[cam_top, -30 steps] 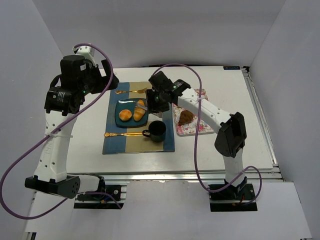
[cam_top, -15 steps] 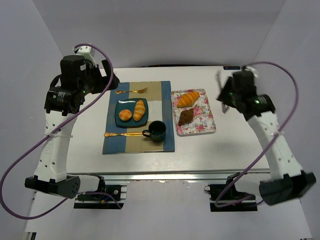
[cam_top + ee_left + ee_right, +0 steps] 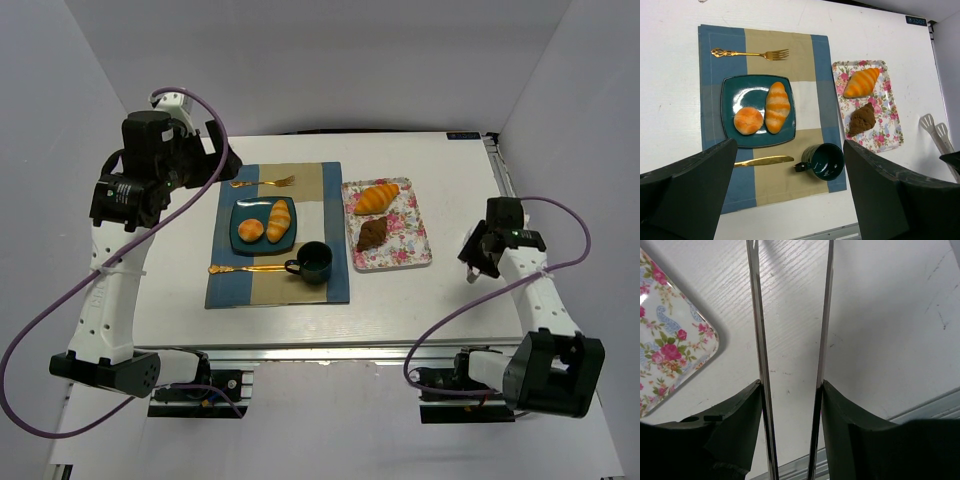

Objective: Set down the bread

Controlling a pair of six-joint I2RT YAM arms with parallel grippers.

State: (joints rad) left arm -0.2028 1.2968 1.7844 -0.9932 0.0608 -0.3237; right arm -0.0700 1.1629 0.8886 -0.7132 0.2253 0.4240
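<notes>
Bread lies in two places. A striped long roll [image 3: 280, 220] and a round bun [image 3: 250, 231] sit on the teal plate [image 3: 240, 208]. An orange croissant [image 3: 377, 198] and a brown pastry [image 3: 373, 233] rest on the floral tray [image 3: 415, 252]. My right gripper [image 3: 479, 262] hangs low over bare table right of the tray, shut on metal tongs [image 3: 756, 315] whose two arms run up between its fingers [image 3: 740, 410]; the tongs' tips [image 3: 935, 131] hold nothing. High over the placemat's back left, my left gripper [image 3: 215, 160] is open and empty, the plate [image 3: 730, 100] and mug far below.
A blue and tan placemat [image 3: 335, 280] carries the plate, a gold fork [image 3: 265, 182], a gold knife [image 3: 245, 268] and a dark green mug [image 3: 314, 261]. The tray's corner [image 3: 670, 355] lies left of the tongs. A metal rail [image 3: 525, 240] edges the table's right side.
My right arm, with the tongs, has swung from over the plate to the table's right side and come down beside the tray. The left arm and the breads have stayed put.
</notes>
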